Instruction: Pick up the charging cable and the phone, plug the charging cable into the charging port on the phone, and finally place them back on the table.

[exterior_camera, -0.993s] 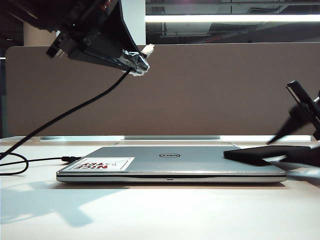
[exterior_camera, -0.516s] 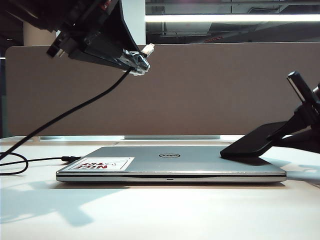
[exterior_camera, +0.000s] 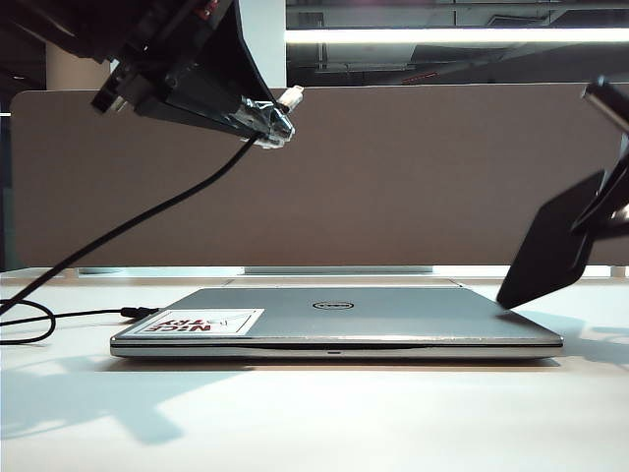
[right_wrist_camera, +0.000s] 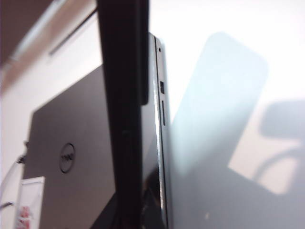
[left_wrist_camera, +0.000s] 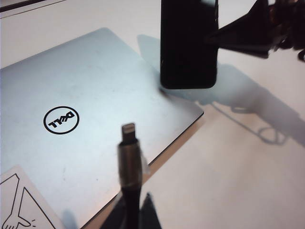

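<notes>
We see the phone [exterior_camera: 552,246] tilted steeply in the air above the silver Dell laptop's [exterior_camera: 339,320] right end, its lower corner at or just over the lid, pinched by the right gripper [exterior_camera: 601,208] at the exterior view's right edge. The charging cable [exterior_camera: 138,221] hangs from the left gripper [exterior_camera: 265,123], raised upper left, fingers pressed on it behind the silvery plug [left_wrist_camera: 128,131]; the cord trails to the white table [exterior_camera: 314,413].

You see a bright ceiling strip light [exterior_camera: 452,35] glaring overhead. Hard shadows fall on the white desk [exterior_camera: 314,413]. The right wrist view is blurred; the exterior view is backlit.
</notes>
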Controlling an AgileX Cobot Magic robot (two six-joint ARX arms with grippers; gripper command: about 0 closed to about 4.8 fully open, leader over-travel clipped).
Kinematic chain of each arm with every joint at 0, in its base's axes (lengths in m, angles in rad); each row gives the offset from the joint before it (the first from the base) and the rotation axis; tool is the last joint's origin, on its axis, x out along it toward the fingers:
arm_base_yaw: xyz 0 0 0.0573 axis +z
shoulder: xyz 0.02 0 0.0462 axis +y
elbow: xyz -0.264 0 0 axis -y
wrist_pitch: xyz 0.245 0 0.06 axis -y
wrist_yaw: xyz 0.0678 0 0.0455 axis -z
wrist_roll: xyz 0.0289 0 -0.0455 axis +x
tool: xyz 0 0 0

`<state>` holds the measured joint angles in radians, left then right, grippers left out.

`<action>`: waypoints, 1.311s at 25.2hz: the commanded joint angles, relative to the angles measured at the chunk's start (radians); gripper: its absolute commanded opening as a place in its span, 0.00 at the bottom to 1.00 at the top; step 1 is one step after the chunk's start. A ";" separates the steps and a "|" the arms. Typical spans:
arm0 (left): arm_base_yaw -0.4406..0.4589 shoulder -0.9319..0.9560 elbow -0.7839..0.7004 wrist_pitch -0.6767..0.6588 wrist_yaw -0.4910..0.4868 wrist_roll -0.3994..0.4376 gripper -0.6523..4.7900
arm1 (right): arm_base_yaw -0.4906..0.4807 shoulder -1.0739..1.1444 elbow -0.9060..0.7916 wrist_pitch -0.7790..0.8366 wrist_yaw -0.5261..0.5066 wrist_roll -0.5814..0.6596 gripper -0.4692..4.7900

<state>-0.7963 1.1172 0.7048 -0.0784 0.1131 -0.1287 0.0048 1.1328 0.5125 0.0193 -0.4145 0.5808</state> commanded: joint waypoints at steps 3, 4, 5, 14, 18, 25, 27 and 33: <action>-0.002 -0.003 0.001 0.014 0.004 -0.002 0.11 | 0.002 -0.047 0.273 -0.487 0.074 -0.245 0.08; -0.002 -0.003 0.001 0.014 0.004 -0.002 0.11 | 0.002 -0.045 0.311 -0.549 0.082 -0.262 0.08; -0.002 -0.003 0.001 0.014 0.004 -0.002 0.11 | 0.002 -0.045 0.339 -0.595 0.087 -0.276 0.08; -0.002 -0.003 0.001 0.028 0.004 -0.002 0.11 | 0.039 0.008 0.571 -1.017 0.248 -0.399 0.08; -0.002 -0.003 0.001 0.027 0.004 -0.002 0.11 | 0.097 0.063 0.581 -1.088 0.290 -0.414 0.08; -0.002 -0.002 0.001 0.024 0.004 -0.002 0.11 | 0.165 0.159 0.580 -1.145 0.346 -0.425 0.08; -0.003 -0.002 0.001 0.024 0.004 -0.002 0.11 | 0.170 0.203 0.580 -1.144 0.346 -0.436 0.08; -0.002 -0.002 0.001 0.024 0.004 -0.002 0.11 | 0.170 0.260 0.580 -1.143 0.345 -0.452 0.08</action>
<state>-0.7967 1.1175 0.7048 -0.0647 0.1131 -0.1291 0.1741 1.3933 1.0859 -1.1347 -0.0681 0.1364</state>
